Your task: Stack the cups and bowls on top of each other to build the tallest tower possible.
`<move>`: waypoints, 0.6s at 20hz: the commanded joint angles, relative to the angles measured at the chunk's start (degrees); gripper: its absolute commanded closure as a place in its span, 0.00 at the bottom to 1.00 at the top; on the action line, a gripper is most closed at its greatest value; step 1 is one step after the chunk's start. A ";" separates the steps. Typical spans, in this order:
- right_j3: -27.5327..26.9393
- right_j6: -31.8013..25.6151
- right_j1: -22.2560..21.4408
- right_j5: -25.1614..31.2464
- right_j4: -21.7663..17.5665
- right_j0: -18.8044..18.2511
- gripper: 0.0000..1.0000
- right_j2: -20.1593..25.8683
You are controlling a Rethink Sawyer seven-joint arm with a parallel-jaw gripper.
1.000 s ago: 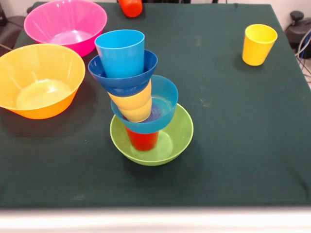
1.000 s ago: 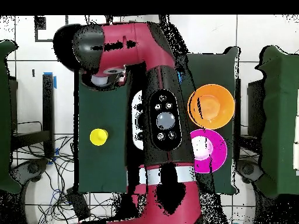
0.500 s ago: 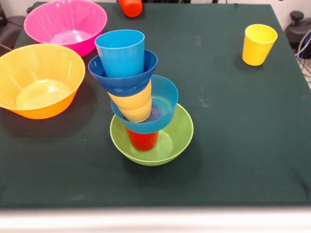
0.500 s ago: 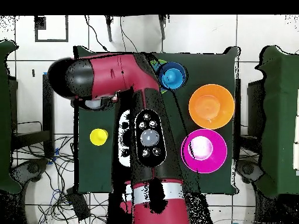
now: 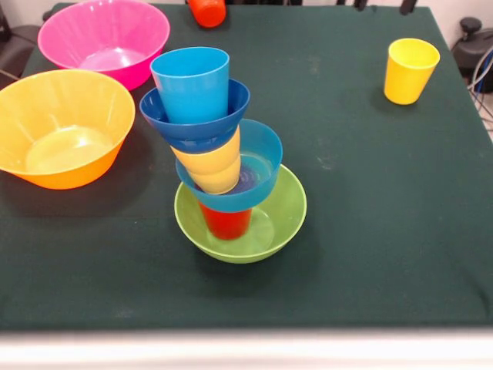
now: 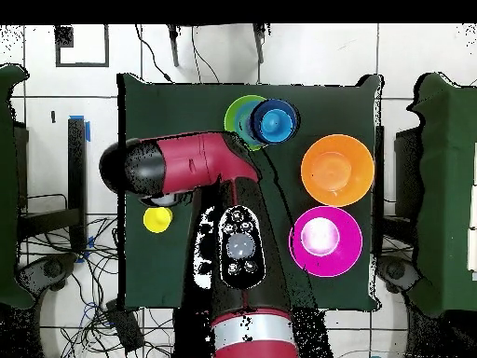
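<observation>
The tower stands mid-table in the front view and leans left. From the bottom it is a green bowl (image 5: 269, 223), a red cup (image 5: 226, 222), a light blue bowl (image 5: 262, 158), a yellow cup (image 5: 212, 166), a dark blue bowl (image 5: 231, 108) and a light blue cup (image 5: 191, 81). From overhead the tower (image 6: 273, 121) stands apart from the arm. A second yellow cup (image 5: 410, 69) stands alone at the far right. An orange cup (image 5: 208, 11) sits at the far edge. My gripper (image 6: 160, 197) is under the arm's end, beside the loose yellow cup (image 6: 155, 220); its state does not show.
A pink bowl (image 5: 104, 35) and a yellow-orange bowl (image 5: 62, 127) sit upright and empty at the left in the front view. The red arm (image 6: 200, 160) spans the table's middle in the overhead view. Dark arm parts (image 5: 407, 6) show at the front view's top edge.
The arm's end has swung back toward the robot's base, to beside the loose yellow cup, and uncovered the tower in the overhead view. The tower and bowls have not moved.
</observation>
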 commanded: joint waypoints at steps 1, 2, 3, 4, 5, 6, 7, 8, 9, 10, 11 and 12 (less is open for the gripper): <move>7.74 6.50 1.38 -4.30 -1.23 0.53 0.00 -0.88; 7.76 6.10 1.33 -4.25 -1.28 0.44 0.00 -1.04; 7.99 5.87 1.16 -4.35 -1.23 0.39 0.00 -1.17; 8.13 5.68 0.97 -4.30 -1.18 0.43 0.00 -1.23; 8.28 5.49 0.79 -4.25 -1.13 0.48 0.00 -1.29; 8.21 5.37 0.97 -4.34 -1.12 0.50 0.00 -1.25; 8.34 5.19 0.96 -4.57 -1.20 0.46 0.00 -1.27; 8.26 5.16 1.22 -4.90 -1.25 0.37 0.00 -1.28; 8.38 5.03 1.39 -5.22 -1.23 0.25 0.00 -1.23; 8.30 4.94 1.61 -5.45 -1.42 0.20 0.00 -1.35; 8.22 4.86 1.83 -5.68 -1.61 0.15 0.00 -1.48; 8.31 4.78 2.05 -6.27 -1.87 0.10 0.00 -1.56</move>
